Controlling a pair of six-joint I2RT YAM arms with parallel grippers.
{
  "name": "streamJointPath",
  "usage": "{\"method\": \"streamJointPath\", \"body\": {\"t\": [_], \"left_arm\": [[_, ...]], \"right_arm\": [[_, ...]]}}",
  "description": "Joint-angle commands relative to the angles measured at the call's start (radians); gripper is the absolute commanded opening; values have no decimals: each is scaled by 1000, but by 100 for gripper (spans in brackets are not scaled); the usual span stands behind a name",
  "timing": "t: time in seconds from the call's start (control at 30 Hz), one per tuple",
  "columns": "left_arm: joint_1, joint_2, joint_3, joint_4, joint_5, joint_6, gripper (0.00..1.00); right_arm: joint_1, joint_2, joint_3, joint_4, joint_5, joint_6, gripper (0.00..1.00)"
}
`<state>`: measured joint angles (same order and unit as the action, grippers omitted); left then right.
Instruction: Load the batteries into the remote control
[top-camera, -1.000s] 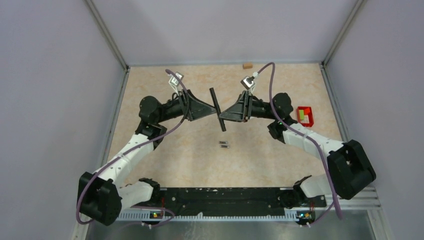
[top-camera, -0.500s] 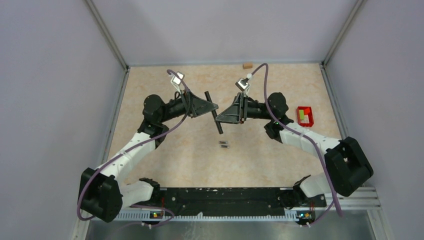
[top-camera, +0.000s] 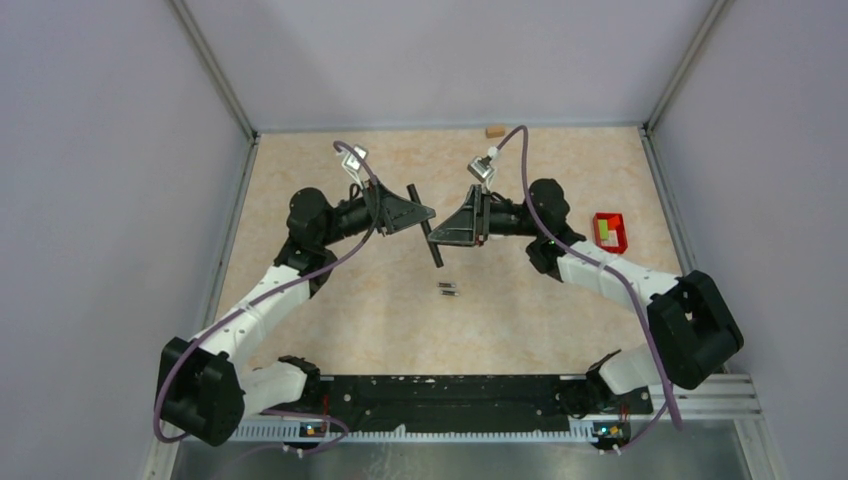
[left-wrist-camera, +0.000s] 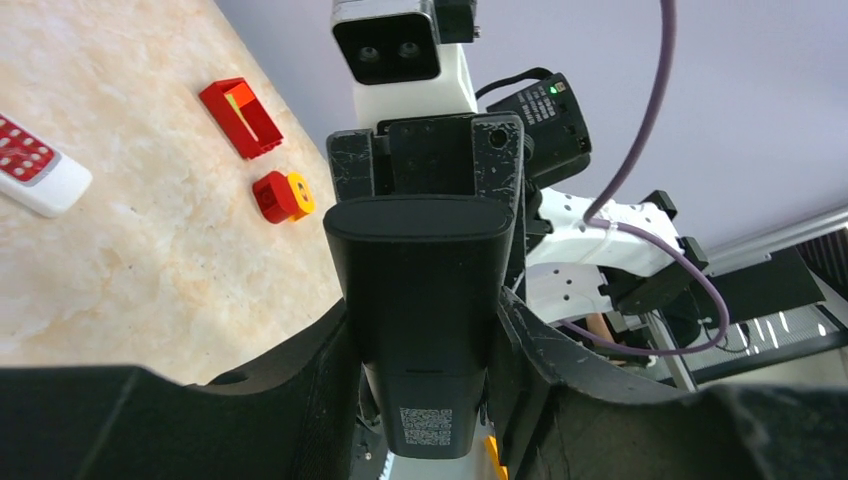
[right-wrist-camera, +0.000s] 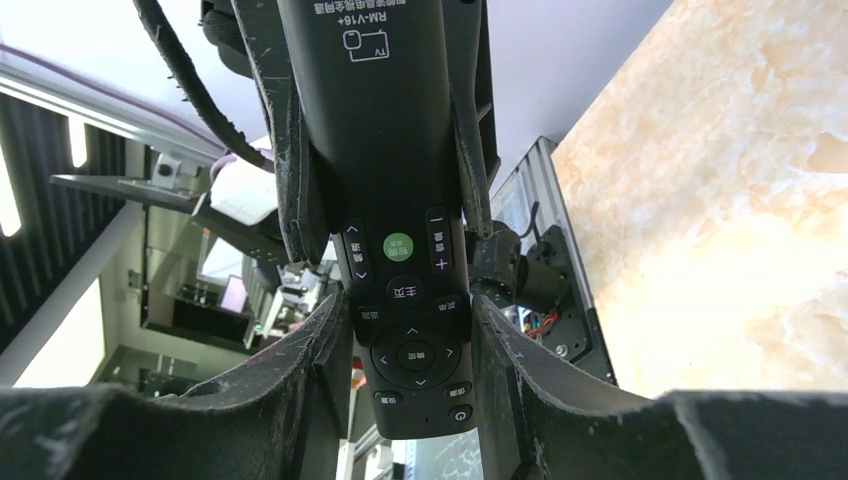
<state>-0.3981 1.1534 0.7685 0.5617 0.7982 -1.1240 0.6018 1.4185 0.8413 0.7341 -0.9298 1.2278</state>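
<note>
So both arms meet at the center of the frame, holding a slim black remote (top-camera: 423, 226) off the table (top-camera: 520, 320) between them. It's slanted, top end leaning left. The left gripper (top-camera: 428, 213) pinches it from the left and the right gripper (top-camera: 436, 238) from the right, slightly lower down. Two batteries (top-camera: 449, 289) lie side by side on the table just below the remote. There's a red bin (top-camera: 608, 232) at the right edge and a tiny tan block (top-camera: 493, 130) at the top edge.
</note>
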Motion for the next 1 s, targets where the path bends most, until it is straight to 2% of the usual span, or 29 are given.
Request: {"method": "streamJointPath", "body": {"t": [0.0,0.07,0.1,0.13,0.17,0.2,0.27,0.33,0.5,0.77,0.97], "left_arm": [[-3,-34,39,-83,-61,88,18],[-4,-38,44,-106,-65,105,23],[-4,-39,45,-107,-59,106,36],[-4,-38,46,-108,-56,105,55],[-4,-39,47,-110,-54,107,69],[-4,-42,46,-110,-48,109,78],[-4,-56,44,-113,-45,118,92],[-4,-74,38,-114,-54,128,97],[-4,-103,30,-124,-74,149,96],[-4,-79,11,-43,-66,91,76],[-4,-81,12,-32,-100,107,60]], "right_arm": [[13,-1,68,-111,47,-118,41],[13,-2,69,-123,60,-131,41],[13,-2,68,-118,64,-129,41],[13,-1,66,-107,66,-124,40],[13,-1,63,-91,73,-110,40],[13,-2,59,-69,81,-100,40],[13,-5,52,-29,96,-84,39],[13,-8,48,-11,113,-79,39],[13,-16,30,58,135,-63,39],[25,-1,32,96,97,-52,39],[38,6,33,88,70,-58,39]]}}
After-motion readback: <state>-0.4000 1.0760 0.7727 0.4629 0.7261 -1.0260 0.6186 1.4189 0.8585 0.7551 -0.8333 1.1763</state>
